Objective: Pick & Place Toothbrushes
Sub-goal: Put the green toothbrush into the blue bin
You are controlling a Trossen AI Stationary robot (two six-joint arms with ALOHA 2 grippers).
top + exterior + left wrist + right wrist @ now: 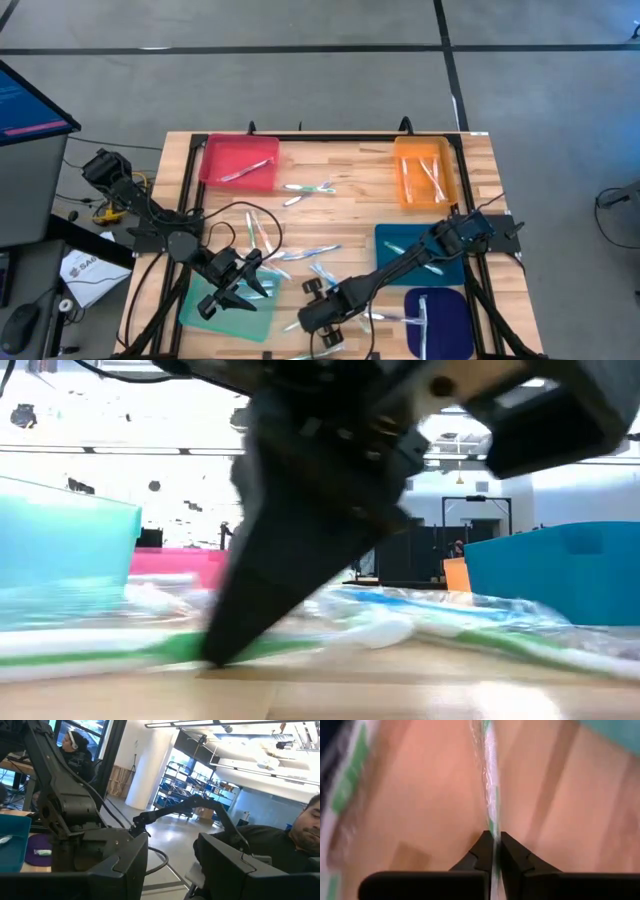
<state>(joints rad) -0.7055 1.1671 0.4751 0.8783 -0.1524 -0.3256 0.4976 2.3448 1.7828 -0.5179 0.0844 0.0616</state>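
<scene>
Jaws: on my right gripper (494, 851) the two dark fingers are pressed together on a wrapped toothbrush (491, 795), its clear sleeve with a green stripe running straight out from between the tips across the wooden table (420, 805). Seen from above, that gripper (322, 322) sits low at the table's near edge, between the teal tray and the dark blue tray (440, 315), nearer the teal one. My left gripper (232, 296) hovers over the teal tray (200, 310), well apart from the dark blue tray, its fingers (120, 865) spread with nothing between them. Loose toothbrushes (300, 262) lie scattered on the bare wood between the teal tray and the blue tray (395, 240), which stands just beyond the dark blue tray. One white toothbrush (424, 318) lies inside the dark blue tray. Farther back, the orange tray (425, 172) and the red tray (240, 160) each hold toothbrushes. At table height, a dark finger (290, 550) meets the wood on a green-striped wrapper (120, 648). Beyond the table, the left wrist view shows two people.
</scene>
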